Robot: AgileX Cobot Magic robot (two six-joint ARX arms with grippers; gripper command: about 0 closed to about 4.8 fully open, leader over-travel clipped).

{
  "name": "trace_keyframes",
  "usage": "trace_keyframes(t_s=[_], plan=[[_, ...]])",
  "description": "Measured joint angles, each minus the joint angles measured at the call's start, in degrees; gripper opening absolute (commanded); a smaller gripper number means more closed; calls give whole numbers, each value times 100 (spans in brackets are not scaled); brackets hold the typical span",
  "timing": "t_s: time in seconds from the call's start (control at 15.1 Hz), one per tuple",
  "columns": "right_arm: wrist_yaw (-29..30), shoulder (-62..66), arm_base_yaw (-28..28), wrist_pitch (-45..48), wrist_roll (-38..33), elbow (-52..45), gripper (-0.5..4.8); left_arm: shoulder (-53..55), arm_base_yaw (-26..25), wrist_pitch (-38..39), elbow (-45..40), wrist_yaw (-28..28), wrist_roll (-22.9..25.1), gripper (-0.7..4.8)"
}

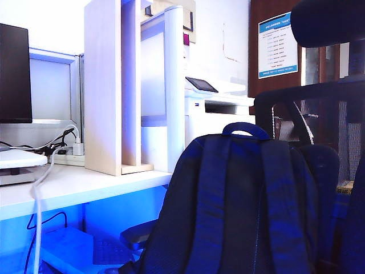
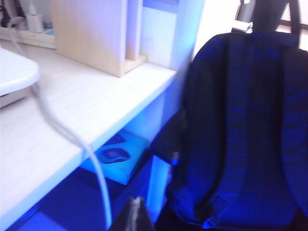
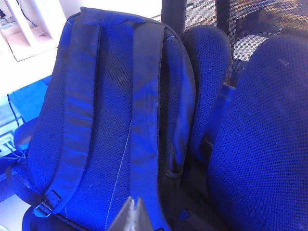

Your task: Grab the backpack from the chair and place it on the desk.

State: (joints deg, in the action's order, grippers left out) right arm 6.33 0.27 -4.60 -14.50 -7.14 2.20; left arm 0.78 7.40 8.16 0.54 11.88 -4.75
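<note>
Exterior view: desk [image 1: 85, 185] runs along the left, white top mostly bare in front of the wood divider [image 1: 111, 85]; monitor [image 1: 14, 71] and cables [image 1: 43, 171] at its far left. Chair [image 1: 319, 108] on the right, mesh back upright, headrest [image 1: 328, 23] up top. Backpack [image 1: 239, 205] sits upright on the chair, straps [image 1: 208, 194] and mesh panel facing the cameras, blue top loop [image 1: 245, 128] sticking up, leaning against the lumbar cushion [image 3: 207, 72].

Neither arm shows in the exterior view. Left gripper [image 2: 134, 214] closed, empty, low beside the desk edge, short of the backpack. Right gripper [image 3: 132, 214] closed, empty, just in front of the pack's lower back panel, not touching as far as I can tell.

Step, judged: approach and grasp, not started. Both jaws need opening first. Best target looks like the top loop or a strap, not the slack panel. Lift clear of the armrest [image 1: 137, 234], keep clear of the cables, set down on the bare desk patch by the divider.
</note>
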Motion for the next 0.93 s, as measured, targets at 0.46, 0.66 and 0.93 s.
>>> trace_keyframes(t_s=[0.46, 0.66, 0.93], plan=[[79, 0, 0, 2, -31, 0, -5, 0, 2, -358, 0, 1687, -20, 225], [286, 0, 0, 2, -35, 4, 138, 0, 2, -581, 9, 1648, -293, 317], [398, 0, 0, 710, -885, 7, 245, 37, 2, -579, 717, 1637, -527, 407]])
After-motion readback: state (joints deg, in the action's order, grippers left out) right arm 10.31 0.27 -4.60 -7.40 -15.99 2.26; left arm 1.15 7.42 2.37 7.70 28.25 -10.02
